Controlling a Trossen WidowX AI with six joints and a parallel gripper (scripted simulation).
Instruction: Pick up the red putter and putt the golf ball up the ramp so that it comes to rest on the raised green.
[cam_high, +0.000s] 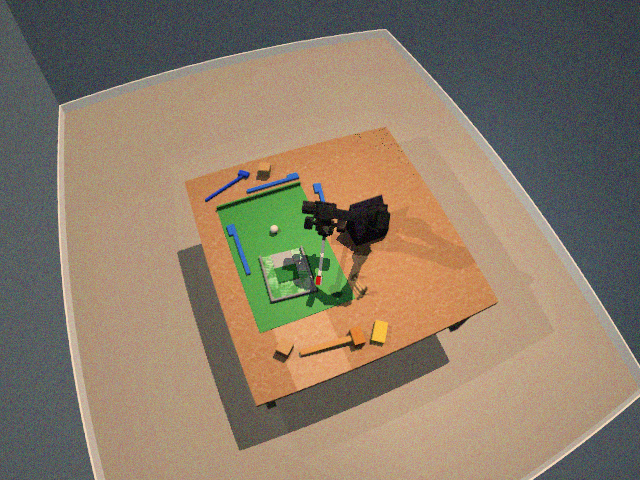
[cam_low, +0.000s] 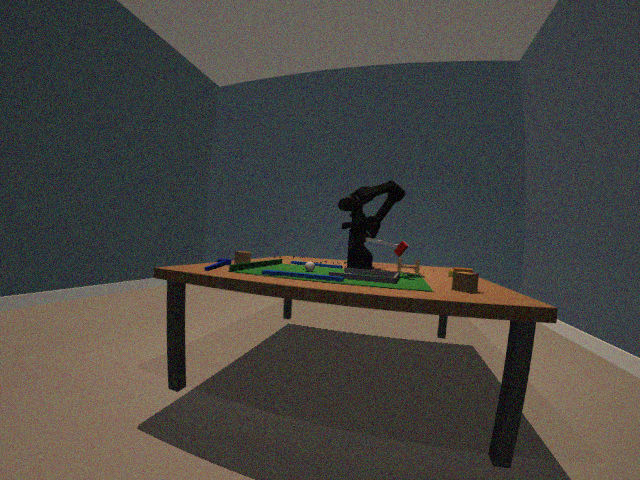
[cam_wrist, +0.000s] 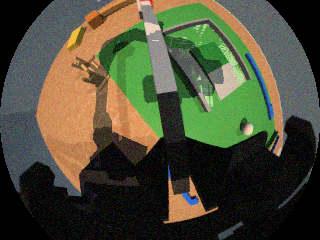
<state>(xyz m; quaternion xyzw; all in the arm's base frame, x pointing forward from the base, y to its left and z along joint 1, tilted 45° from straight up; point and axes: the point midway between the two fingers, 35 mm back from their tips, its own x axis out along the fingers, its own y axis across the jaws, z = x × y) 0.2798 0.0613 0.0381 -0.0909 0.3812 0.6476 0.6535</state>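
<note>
Gripper (cam_high: 324, 230) of mine pinching one red putter (cam_high: 320, 260) aloft over the green mat's (cam_high: 258, 217) right edge; one golf ball (cam_high: 273, 229) mid-mat; four blue putters, I count; two wooden cubes near opposite table edges.

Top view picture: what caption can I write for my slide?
Gripper holds the red putter beside the raised green; golf ball waits on the turf.

The end effector (cam_wrist: 175, 160) hides the putter's (cam_wrist: 160, 74) grip, and the arm (cam_high: 364, 219) covers part of one blue bar (cam_high: 318, 191).
</note>
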